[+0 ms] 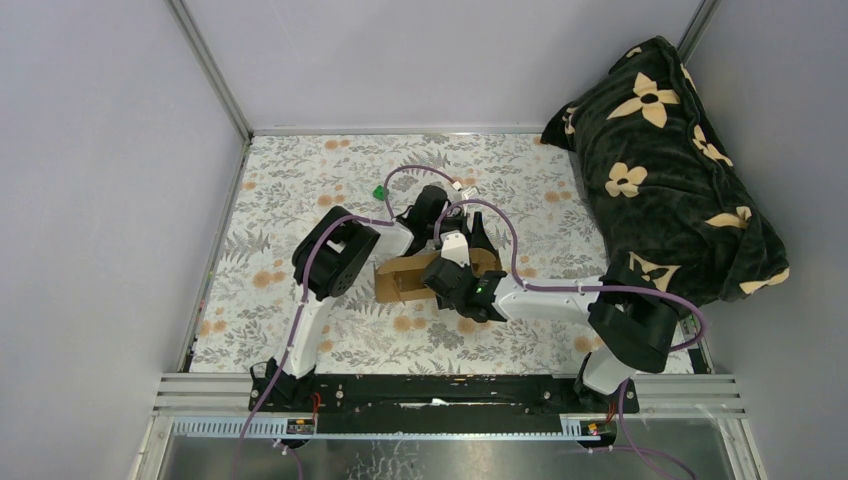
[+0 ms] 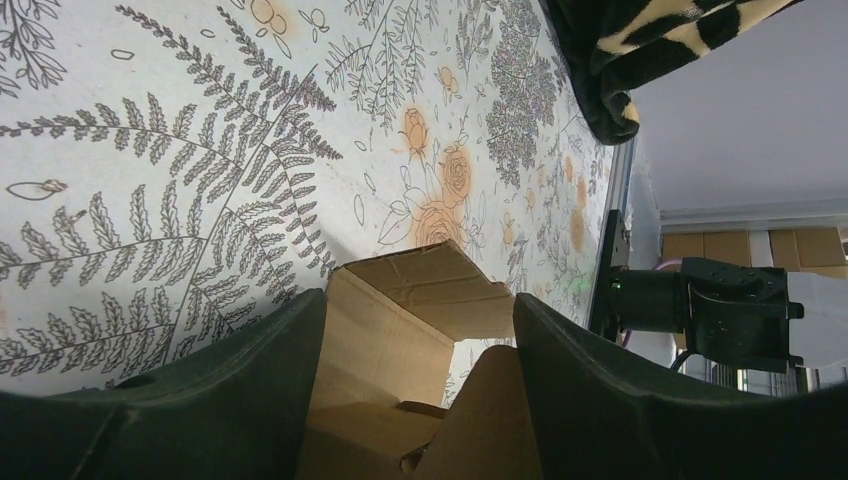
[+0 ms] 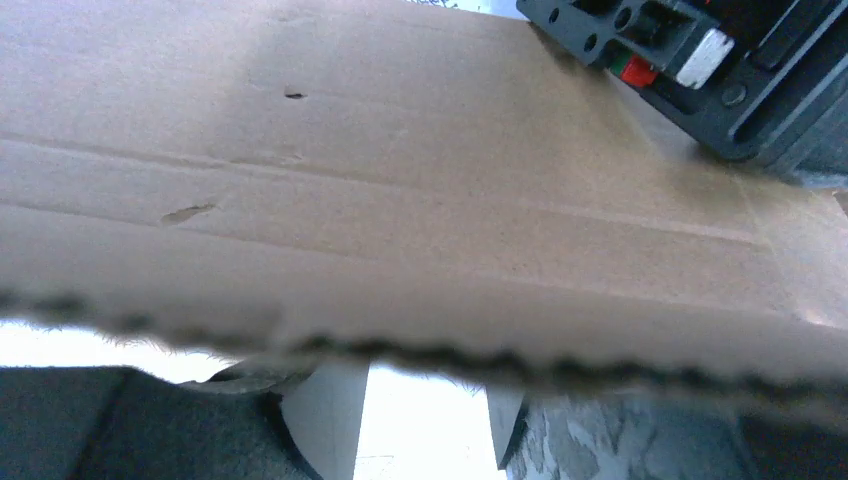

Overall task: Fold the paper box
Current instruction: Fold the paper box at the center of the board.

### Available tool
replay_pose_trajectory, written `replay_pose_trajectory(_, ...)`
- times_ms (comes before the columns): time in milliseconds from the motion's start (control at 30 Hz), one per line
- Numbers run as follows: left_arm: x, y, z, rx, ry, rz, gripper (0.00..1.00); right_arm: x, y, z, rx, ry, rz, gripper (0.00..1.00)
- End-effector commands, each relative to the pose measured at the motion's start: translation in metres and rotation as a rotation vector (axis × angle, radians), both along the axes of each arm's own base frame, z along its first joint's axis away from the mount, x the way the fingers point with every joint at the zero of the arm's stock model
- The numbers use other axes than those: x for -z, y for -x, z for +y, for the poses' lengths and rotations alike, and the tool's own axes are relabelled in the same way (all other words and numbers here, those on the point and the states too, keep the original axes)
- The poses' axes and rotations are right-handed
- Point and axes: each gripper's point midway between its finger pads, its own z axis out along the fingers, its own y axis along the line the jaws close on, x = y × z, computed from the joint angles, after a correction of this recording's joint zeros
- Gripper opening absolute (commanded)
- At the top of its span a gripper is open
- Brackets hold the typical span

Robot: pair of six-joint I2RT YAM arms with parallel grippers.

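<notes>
The paper box [image 1: 408,279] is brown cardboard, partly formed, lying mid-table between the two arms. In the left wrist view its open walls and flaps [image 2: 400,330] fill the gap between my dark fingers [image 2: 230,390]. My left gripper [image 2: 420,300] is shut wide across the box, one finger against each side; from above it [image 1: 426,232] reaches down onto the box's far side. A cardboard flap [image 3: 400,170] covers most of the right wrist view and hides the fingertips. My right gripper [image 3: 422,385] stands open under that flap's edge, at the middle of the box's front side.
A tiny green cube [image 1: 379,191] lies on the floral tablecloth [image 1: 300,200] behind the box. A dark blanket with cream flowers [image 1: 660,170] is heaped at the back right. Grey walls enclose the table. The left gripper's black housing [image 3: 700,60] is close above the flap.
</notes>
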Motion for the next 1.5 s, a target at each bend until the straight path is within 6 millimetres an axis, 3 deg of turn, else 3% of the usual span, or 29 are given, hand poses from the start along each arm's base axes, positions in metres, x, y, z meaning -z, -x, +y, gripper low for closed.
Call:
replay_pose_trajectory(0, 0.048, 0.035, 0.007, 0.057, -0.101, 0.142, 0.77, -0.043, -0.026, 0.014, 0.042, -0.114, -0.136, 0.5)
replay_pose_trajectory(333, 0.048, 0.036, 0.008, 0.074, -0.089, 0.156, 0.77, -0.043, -0.028, 0.018, 0.038, -0.128, -0.143, 0.51)
replay_pose_trajectory(867, 0.051, 0.04, 0.01, 0.091, -0.071, 0.181, 0.77, -0.01, -0.029, 0.016, 0.064, -0.051, -0.096, 0.52)
replay_pose_trajectory(967, 0.045, 0.036, 0.013, 0.079, -0.039, 0.192, 0.77, -0.017, -0.029, 0.016, 0.055, -0.051, -0.104, 0.52)
replay_pose_trajectory(1233, 0.022, 0.016, 0.027, 0.035, 0.043, 0.219, 0.79, -0.056, -0.027, 0.013, 0.012, -0.085, -0.145, 0.54)
replay_pose_trajectory(1467, 0.018, 0.006, 0.026, 0.025, 0.045, 0.218, 0.8, -0.079, -0.021, 0.012, -0.04, -0.106, -0.138, 0.56)
